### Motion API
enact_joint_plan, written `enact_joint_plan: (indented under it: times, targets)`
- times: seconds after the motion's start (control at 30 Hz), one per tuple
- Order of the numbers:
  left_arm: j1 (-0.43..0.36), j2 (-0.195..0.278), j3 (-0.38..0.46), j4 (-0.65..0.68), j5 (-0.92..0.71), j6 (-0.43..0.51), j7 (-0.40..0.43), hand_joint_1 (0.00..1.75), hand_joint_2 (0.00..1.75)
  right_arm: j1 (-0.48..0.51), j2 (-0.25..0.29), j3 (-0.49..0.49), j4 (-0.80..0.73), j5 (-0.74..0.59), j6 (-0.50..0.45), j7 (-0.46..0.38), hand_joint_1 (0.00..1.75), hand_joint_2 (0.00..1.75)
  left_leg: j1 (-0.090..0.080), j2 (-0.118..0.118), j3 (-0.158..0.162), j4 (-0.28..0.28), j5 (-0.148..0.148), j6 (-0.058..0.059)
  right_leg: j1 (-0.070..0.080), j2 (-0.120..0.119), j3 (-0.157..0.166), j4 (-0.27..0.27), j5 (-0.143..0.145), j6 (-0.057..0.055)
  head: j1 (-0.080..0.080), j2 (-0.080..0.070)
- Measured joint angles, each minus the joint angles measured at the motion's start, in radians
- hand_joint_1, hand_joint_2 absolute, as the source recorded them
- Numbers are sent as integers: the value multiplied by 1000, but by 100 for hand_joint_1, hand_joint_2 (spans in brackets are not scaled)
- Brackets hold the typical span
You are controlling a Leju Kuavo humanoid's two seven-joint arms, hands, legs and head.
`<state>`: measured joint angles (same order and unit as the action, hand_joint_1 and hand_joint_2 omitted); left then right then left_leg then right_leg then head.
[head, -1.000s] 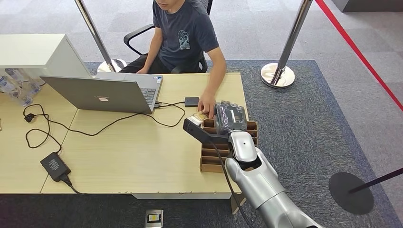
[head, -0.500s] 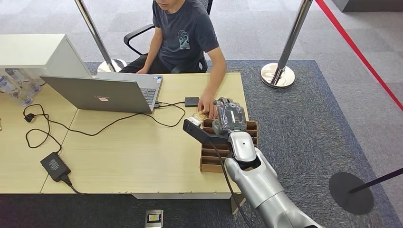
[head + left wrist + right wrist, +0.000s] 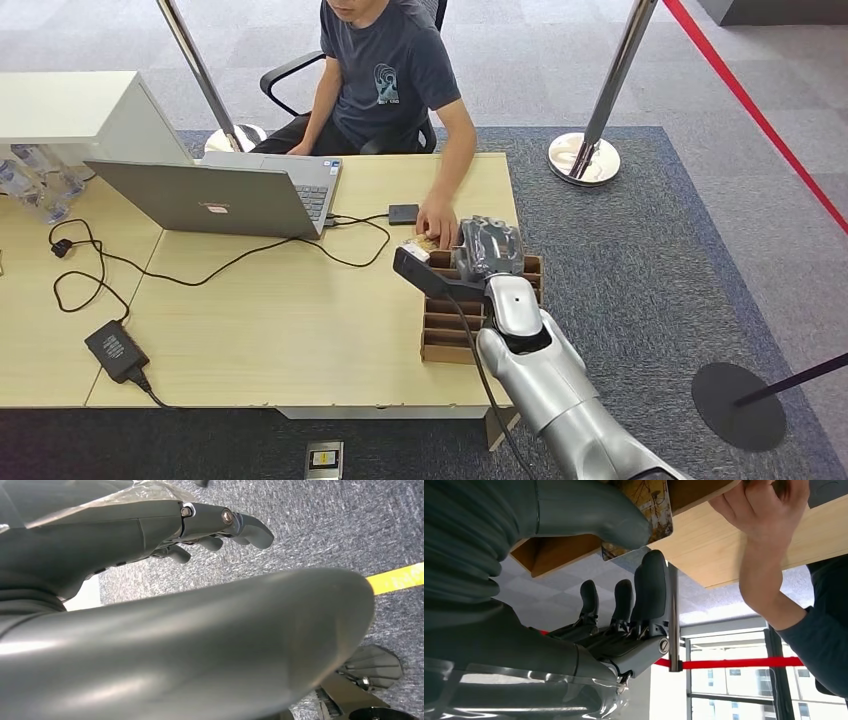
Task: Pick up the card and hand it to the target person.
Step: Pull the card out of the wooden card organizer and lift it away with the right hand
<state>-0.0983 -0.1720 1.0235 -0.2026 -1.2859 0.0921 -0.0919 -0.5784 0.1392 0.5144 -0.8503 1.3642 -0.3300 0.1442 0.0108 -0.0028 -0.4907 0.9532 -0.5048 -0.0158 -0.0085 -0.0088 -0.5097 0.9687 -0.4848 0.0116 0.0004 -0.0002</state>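
- right hand (image 3: 624, 580): thumb lies over the card (image 3: 646, 515), the grip not yet closed; the other fingers stand straight and apart.
- the card sits at the far end of the brown slotted box (image 3: 445, 325), partly over it, just beside the person's hand (image 3: 435, 222).
- left hand (image 3: 220, 527) hangs over carpet, fingers loosely curled on nothing.
- step, as i judge it: the pick-up is still under way, the hand closing on the card.
- next move calls for closing the fingers on the card before lifting it clear of the box.
- laptop (image 3: 215, 195) and cables (image 3: 200, 270) lie well to the side on the table (image 3: 300, 330).
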Motion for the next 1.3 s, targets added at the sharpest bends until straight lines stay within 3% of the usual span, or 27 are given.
enact_joint_plan:
  times: [0.27,0.77,1.3]
  targets:
    - [0,0,0,0,0,-2,0,0,0,-3,0,-17,25,1,-13,0,92,175,0,0,0,0,0,0,0,0,0,0,0,0,0,0]
    - [0,0,0,0,-4,-2,0,0,0,-10,2,-27,49,6,-18,0,100,175,0,0,0,0,0,0,0,0,0,0,0,0,0,0]
    - [-1,0,-1,0,-11,-5,7,0,0,2,1,-42,51,18,-15,10,94,175,0,0,0,0,0,0,0,0,0,0,0,0,0,0]
